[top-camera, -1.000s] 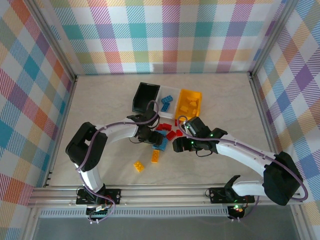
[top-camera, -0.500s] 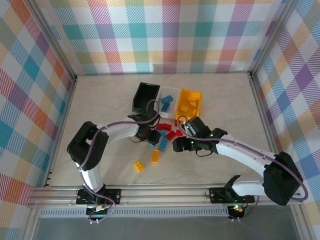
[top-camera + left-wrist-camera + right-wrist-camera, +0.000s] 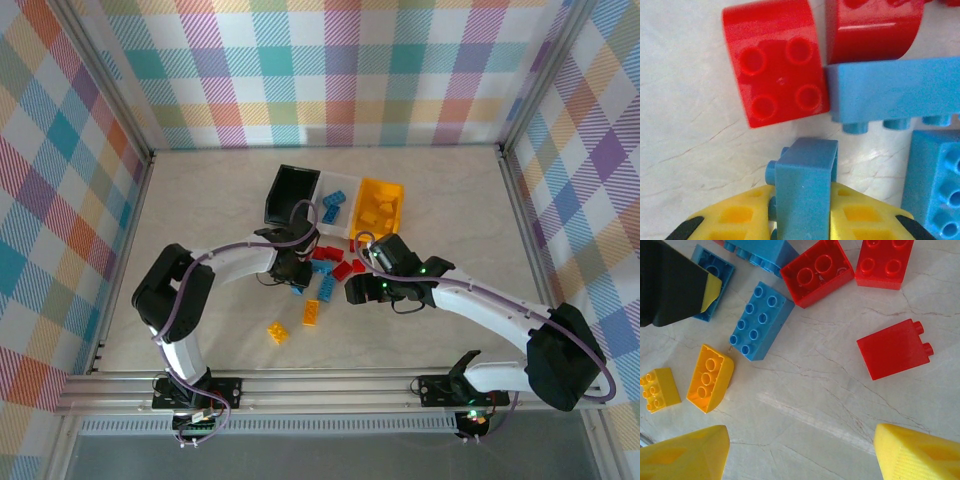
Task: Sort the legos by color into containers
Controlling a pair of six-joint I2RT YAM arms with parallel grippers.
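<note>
My left gripper is shut on a small blue lego, which stands on edge between the yellow fingers. Just beyond it lie a red lego and a long blue lego. In the top view the left gripper is low over the pile, in front of the black bin, the white bin and the yellow-orange bin. My right gripper hangs open over bare table, with a red lego, a blue lego and an orange lego beyond it.
Two orange legos lie alone nearer the arm bases. Blue pieces sit in the white bin and orange ones in the yellow-orange bin. The left finger crowds the pile's left side. Plaid walls enclose the table.
The left gripper has closed from open onto the small blue lego. Its arm shifted only slightly. The right arm and gripper have not moved.
</note>
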